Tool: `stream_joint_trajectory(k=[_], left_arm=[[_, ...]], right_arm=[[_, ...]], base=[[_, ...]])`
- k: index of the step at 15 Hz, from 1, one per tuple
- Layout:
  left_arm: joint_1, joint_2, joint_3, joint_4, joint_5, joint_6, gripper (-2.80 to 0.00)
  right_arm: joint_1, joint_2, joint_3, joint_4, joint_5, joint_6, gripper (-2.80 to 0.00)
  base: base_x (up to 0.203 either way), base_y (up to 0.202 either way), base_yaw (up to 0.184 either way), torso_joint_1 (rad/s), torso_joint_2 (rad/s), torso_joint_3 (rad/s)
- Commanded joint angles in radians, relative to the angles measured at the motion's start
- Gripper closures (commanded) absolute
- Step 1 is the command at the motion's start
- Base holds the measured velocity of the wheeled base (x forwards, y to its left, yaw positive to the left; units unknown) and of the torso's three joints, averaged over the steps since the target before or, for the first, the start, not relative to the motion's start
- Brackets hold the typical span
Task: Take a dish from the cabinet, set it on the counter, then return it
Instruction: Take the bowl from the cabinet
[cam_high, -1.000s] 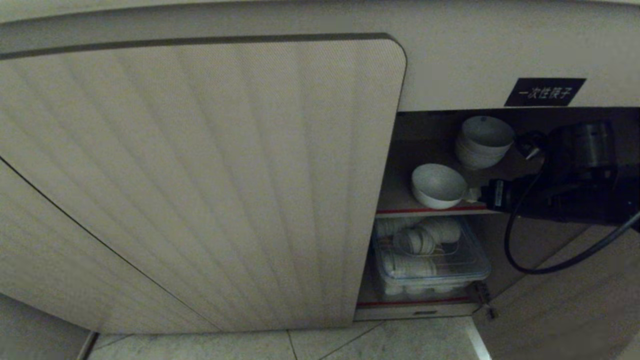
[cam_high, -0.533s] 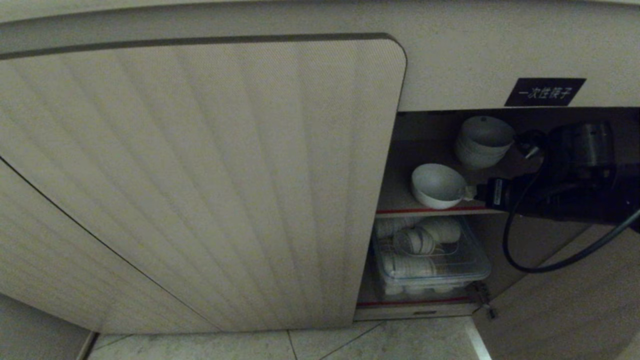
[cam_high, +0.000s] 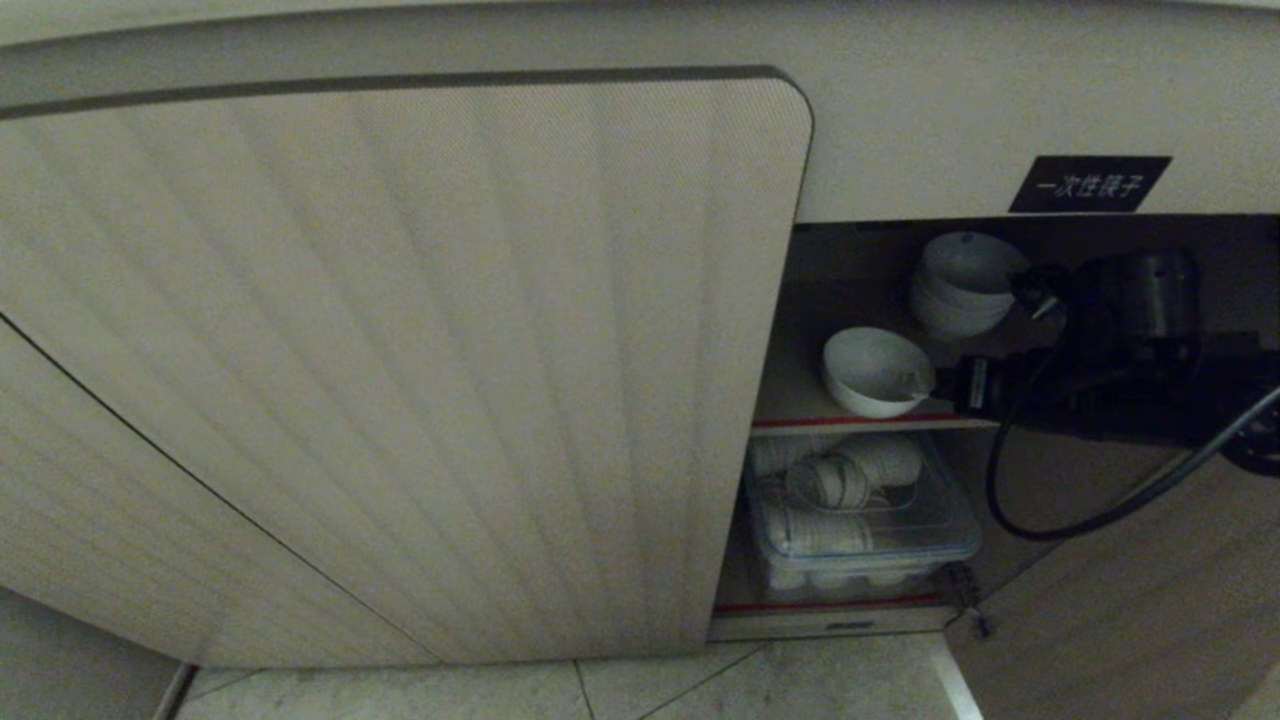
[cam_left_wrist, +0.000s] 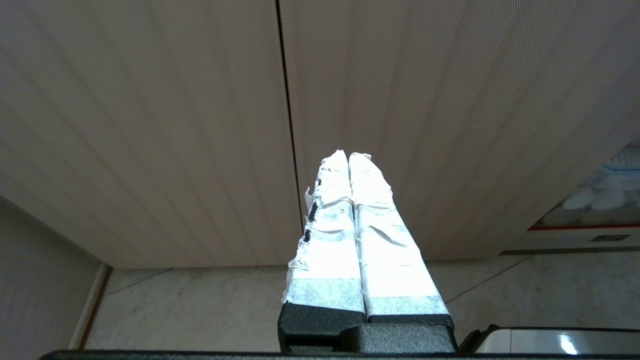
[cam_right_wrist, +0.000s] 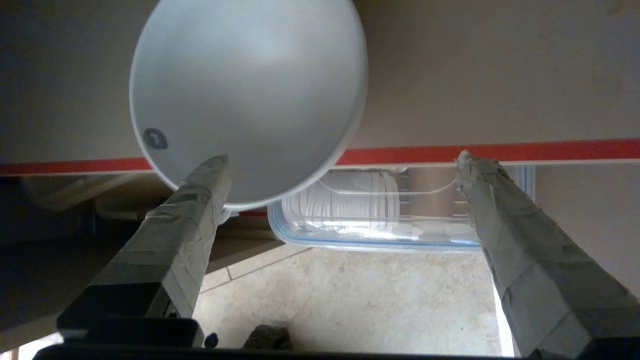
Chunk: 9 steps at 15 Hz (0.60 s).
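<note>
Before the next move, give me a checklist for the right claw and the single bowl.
1. Right claw open: ok, fingers stand wide apart.
2. Bowl upright on the red-edged shelf: ok.
3. Finger at the bowl's rim: ok; whether it touches, cannot tell.
4. Other finger near the bowl: not ok, it stands well to the side.
5. Stack of bowls clear of the arm: cannot tell.
6. Left claw shut, away at the closed door: ok.
</note>
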<state>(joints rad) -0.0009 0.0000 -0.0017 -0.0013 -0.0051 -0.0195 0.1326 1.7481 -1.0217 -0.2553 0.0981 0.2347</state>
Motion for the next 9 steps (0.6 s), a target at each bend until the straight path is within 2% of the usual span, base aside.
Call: stream_joint_trajectory(k=[1, 6, 9], left_arm=[[0.000, 0.000, 0.000, 0.000, -0.001, 0.000, 0.00], [-0.001, 0.000, 0.000, 0.000, -0.001, 0.000, 0.00], [0.000, 0.000, 0.000, 0.000, -0.001, 0.000, 0.00]], right_arm=[[0.004, 0.034, -0.022, -0.005, -0.008, 0.002, -2.80], [0.027, 0.099, -0.109, -0.007, -0.083, 0.002, -2.80], [0.032, 0.126, -0.133, -0.011, -0.092, -0.001, -2.80]], base=[[0.000, 0.000, 0.000, 0.000, 0.00, 0.000], [0.000, 0.000, 0.000, 0.000, 0.00, 0.000], [0.000, 0.000, 0.000, 0.000, 0.00, 0.000]])
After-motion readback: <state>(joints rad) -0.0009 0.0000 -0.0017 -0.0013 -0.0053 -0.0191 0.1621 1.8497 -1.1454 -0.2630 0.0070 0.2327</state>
